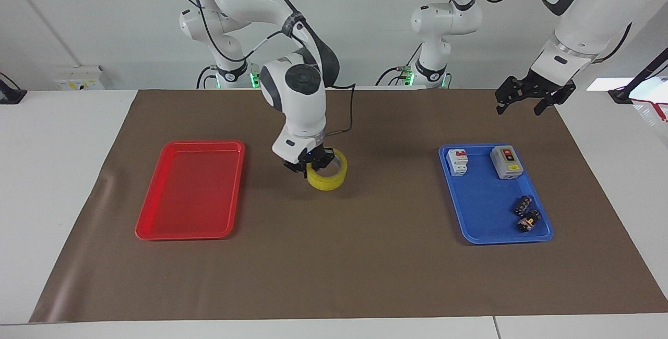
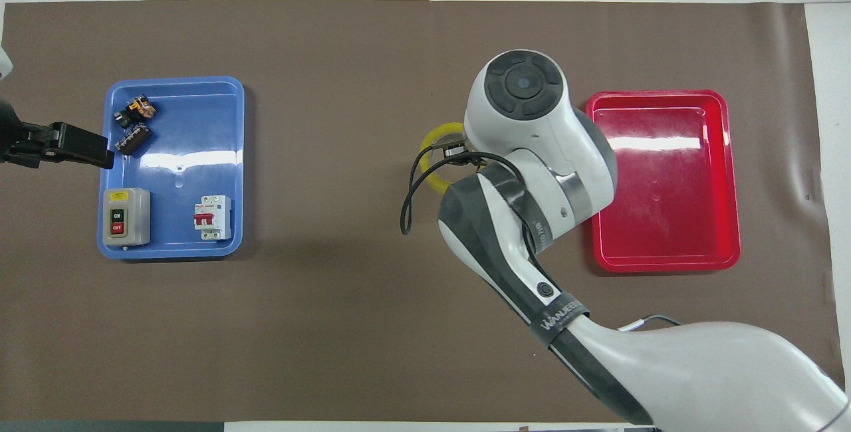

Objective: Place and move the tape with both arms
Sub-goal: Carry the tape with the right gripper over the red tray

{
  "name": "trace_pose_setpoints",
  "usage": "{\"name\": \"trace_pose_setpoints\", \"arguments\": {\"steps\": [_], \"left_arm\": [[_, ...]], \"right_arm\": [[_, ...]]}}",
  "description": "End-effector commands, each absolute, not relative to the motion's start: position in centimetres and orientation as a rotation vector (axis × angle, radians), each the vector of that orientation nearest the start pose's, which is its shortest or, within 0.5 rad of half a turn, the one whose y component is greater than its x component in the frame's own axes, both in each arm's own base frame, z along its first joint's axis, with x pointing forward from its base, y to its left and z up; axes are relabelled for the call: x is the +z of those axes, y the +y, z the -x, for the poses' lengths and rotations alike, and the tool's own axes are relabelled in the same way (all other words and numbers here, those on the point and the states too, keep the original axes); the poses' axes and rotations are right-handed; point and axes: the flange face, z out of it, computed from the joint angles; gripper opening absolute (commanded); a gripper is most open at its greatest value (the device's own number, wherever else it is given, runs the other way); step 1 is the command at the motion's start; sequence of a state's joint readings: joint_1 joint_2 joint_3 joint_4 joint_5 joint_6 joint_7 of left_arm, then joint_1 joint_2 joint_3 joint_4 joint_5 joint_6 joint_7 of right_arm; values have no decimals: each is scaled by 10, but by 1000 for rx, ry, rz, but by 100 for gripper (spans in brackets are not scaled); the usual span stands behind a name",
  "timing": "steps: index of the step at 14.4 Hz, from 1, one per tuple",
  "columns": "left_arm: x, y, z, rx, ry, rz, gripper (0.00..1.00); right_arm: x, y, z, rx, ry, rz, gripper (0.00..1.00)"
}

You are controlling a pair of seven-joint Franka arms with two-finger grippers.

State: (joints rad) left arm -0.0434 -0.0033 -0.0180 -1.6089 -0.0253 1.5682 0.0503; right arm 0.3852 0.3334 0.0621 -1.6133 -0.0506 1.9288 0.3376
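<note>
The right gripper (image 1: 309, 164) is clamped on the rim of the tape (image 1: 329, 176), one finger inside the ring and one outside, holding the yellow roll clear of the brown mat (image 1: 334, 276) (a shadow lies on the mat under it). The roll hangs level over the middle of the mat, between the two trays and closer to the red tray (image 1: 191, 189). In the overhead view only a yellow arc of the tape (image 2: 432, 153) shows past the arm's wrist.

The red tray sits toward the right arm's end of the table. The blue tray (image 1: 482, 208), toward the left arm's end, holds a white breaker (image 1: 457, 161), a grey switch box (image 1: 506, 161) and two small dark parts (image 1: 526, 214).

The left gripper (image 1: 522, 103) waits in the air, fingers spread, over the mat's edge by the blue tray.
</note>
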Motion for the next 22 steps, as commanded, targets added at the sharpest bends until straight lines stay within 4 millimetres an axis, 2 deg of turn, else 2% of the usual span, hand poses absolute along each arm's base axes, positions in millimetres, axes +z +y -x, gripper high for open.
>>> {"name": "trace_pose_setpoints", "arguments": {"steps": [1,5,8,9,11,15,18,22], "left_arm": [[608,-35,-545,31,229,3173,100],[608,-34,-544,37,269,3169,100],[609,-34,-544,35,261,3168,100],[608,-34,-544,37,259,3168,100],[608,-33,-544,40,249,3169,100],[610,-33,-545,23,237,3171,100],[609,-33,-546,22,188,3174,100],[609,-33,-546,24,181,3174,100]], "right_arm": [[444,207,-598,65,-274,3180,0],[429,104,-610,137,-439,3152,0],[402,41,-600,132,-517,3132,0],[391,18,-595,84,-564,3123,0],[372,-13,-586,-3,-642,3114,0],[346,-51,-564,-20,-679,3109,0],[330,-54,-559,-95,-667,3120,0],[317,-55,-560,-91,-663,3118,0]]}}
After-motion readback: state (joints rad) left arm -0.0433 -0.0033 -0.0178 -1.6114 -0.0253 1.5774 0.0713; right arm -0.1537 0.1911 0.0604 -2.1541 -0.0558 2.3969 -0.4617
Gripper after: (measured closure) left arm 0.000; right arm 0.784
